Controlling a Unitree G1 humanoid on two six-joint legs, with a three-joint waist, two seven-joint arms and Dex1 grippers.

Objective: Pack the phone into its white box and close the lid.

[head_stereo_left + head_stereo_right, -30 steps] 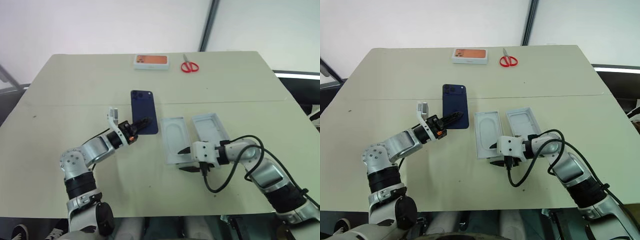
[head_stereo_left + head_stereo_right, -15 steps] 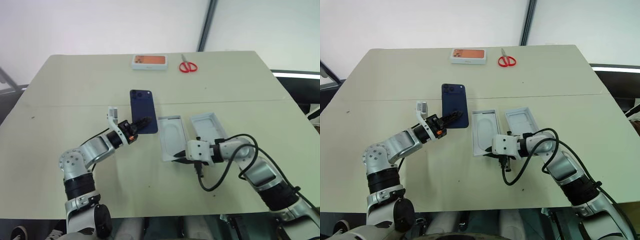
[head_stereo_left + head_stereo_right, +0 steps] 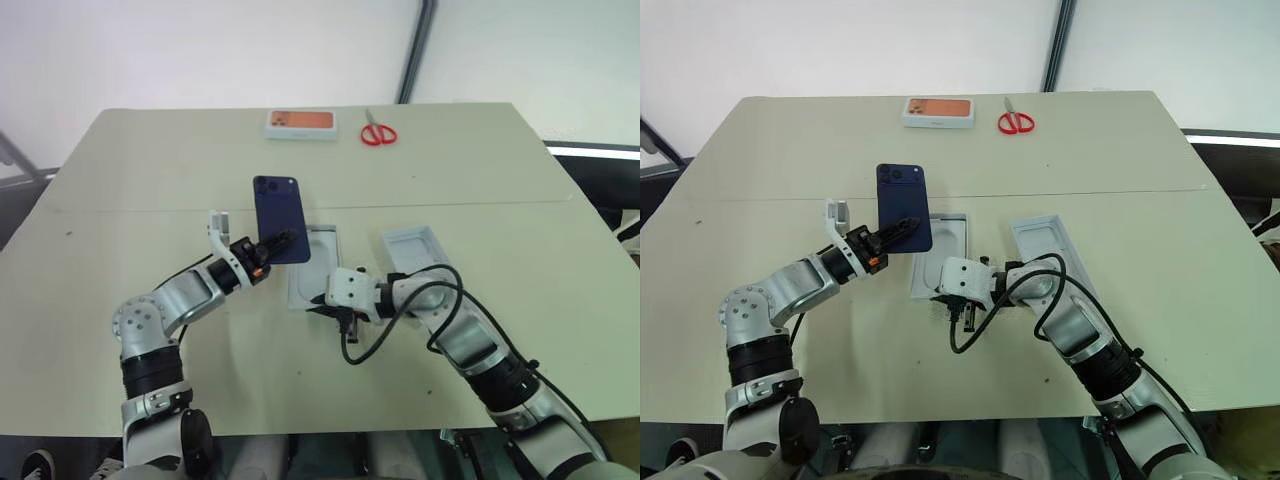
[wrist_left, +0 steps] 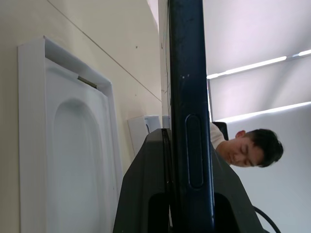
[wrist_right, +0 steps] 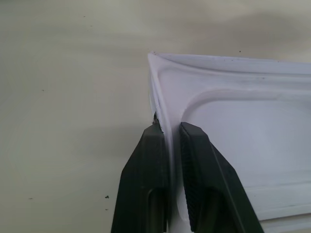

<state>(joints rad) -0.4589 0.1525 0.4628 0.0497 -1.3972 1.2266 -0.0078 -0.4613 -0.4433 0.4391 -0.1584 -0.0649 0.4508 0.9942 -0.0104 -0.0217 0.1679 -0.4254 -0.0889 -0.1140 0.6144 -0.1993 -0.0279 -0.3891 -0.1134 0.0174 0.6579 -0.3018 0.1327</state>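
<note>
on the table, seen from the head, the left gripper held the phone clear of the surface, its lower edge pinched between the fingers, over the near-left end of the box. the right gripper gripped the box's near rim, with the lid lying open-side up just beside it to the right. a closed orange-pictured box and red scissors lay side by side at the far edge.

along the left wrist, the jaws were clamped on the phone edge-on, the box below it; a person sat in the background.

along the right wrist, both fingers straddled the box wall at a corner, closed on it.

the step in hand seemed to be steadying the box for loading. next, the phone would need laying flat and lined up with the tray before release.
</note>
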